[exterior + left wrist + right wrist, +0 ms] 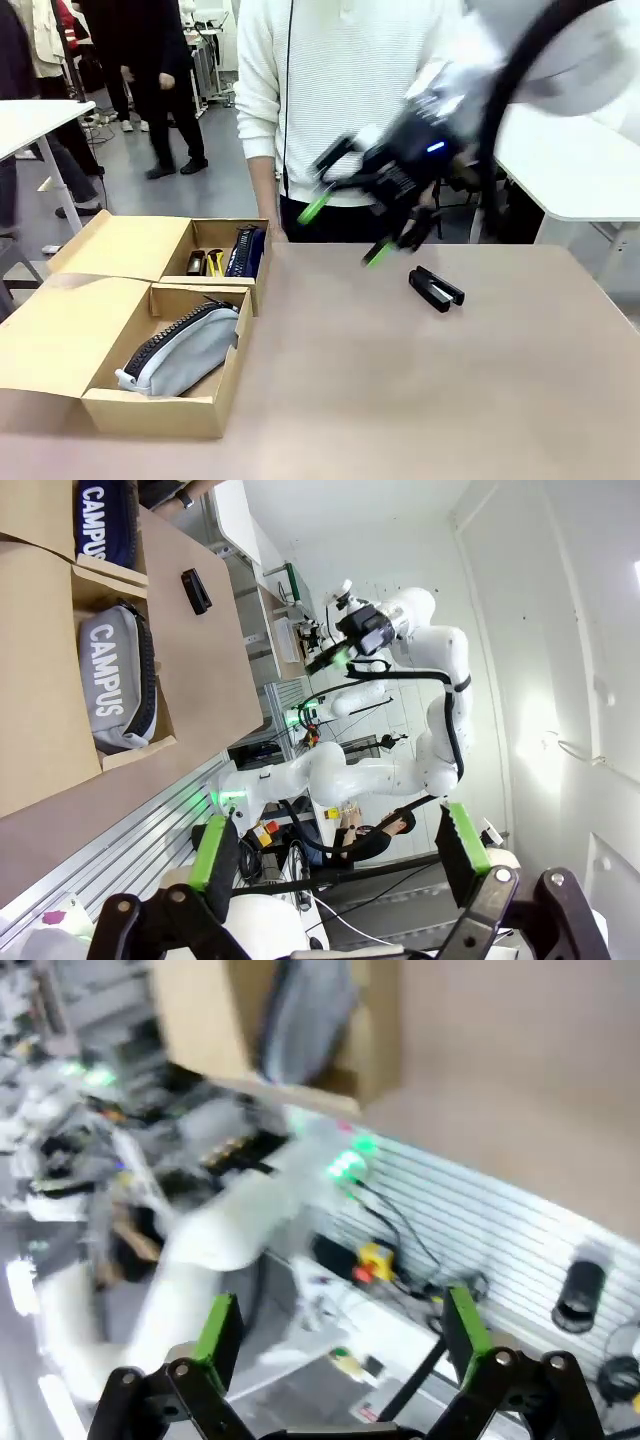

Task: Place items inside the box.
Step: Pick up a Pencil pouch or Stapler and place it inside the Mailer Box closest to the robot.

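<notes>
The black stapler (436, 289) lies loose on the table (400, 400), well right of the box (60, 340); our right pincer (348, 230) moves fast high above the table, wide open & empty; left pincer (340, 845) open, empty too.

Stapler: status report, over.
Right gripper open, empty, moving fast high in the air. Left gripper open, empty. Stapler lies outside the box. Path to box clear.
</notes>
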{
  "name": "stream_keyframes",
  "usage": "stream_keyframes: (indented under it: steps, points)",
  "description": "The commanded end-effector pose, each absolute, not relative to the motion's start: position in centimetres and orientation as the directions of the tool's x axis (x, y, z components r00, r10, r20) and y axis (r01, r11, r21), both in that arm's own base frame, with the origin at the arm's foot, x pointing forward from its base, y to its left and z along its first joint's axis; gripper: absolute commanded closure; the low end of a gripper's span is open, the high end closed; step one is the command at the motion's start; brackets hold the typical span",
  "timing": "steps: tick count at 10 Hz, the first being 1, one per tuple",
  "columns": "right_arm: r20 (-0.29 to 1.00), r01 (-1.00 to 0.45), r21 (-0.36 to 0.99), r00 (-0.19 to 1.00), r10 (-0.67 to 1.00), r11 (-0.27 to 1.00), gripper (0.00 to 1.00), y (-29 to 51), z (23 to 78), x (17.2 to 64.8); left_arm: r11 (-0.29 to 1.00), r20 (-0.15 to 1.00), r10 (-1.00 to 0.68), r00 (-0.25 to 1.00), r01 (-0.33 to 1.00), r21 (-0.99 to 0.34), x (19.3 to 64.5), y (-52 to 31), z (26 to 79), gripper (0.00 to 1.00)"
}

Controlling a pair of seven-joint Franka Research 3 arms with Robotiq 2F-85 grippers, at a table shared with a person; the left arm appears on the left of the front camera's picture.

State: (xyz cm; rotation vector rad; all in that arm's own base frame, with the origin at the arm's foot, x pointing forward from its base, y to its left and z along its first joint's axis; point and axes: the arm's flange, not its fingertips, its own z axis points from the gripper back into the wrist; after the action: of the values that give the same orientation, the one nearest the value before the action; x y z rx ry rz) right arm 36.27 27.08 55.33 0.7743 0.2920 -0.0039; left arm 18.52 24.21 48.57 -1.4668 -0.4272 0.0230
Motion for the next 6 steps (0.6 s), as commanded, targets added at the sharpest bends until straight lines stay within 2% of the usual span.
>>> stream_keyframes:
  steps: [1,3,4,5,6]
  points:
    - [-0.175,0.134,0.857,0.984,0.036,0.497,0.00,15.7,54.7,35.6,0.108,0.283,0.275,0.919,0.263,-0.959,18.5,24.2,48.8,0.00]
    - [-0.197,0.215,0.924,0.976,-0.087,0.315,0.00,6.1,51.8,35.6,0.108,0.283,0.275,0.919,0.263,-0.959,18.5,24.2,48.8,0.00]
    - [-0.231,0.273,0.924,0.956,-0.178,0.268,0.00,3.8,49.7,36.0,0.108,0.283,0.275,0.919,0.263,-0.959,18.5,24.2,48.8,0.00]
    - [-0.295,0.384,0.860,0.912,-0.285,0.336,0.00,4.1,47.8,37.0,0.108,0.283,0.275,0.919,0.263,-0.959,18.5,24.2,48.8,0.00]
    - [-0.352,0.580,0.684,0.794,-0.496,0.443,0.00,6.9,45.8,39.9,0.108,0.283,0.275,0.919,0.263,-0.959,18.5,24.2,48.8,0.00]
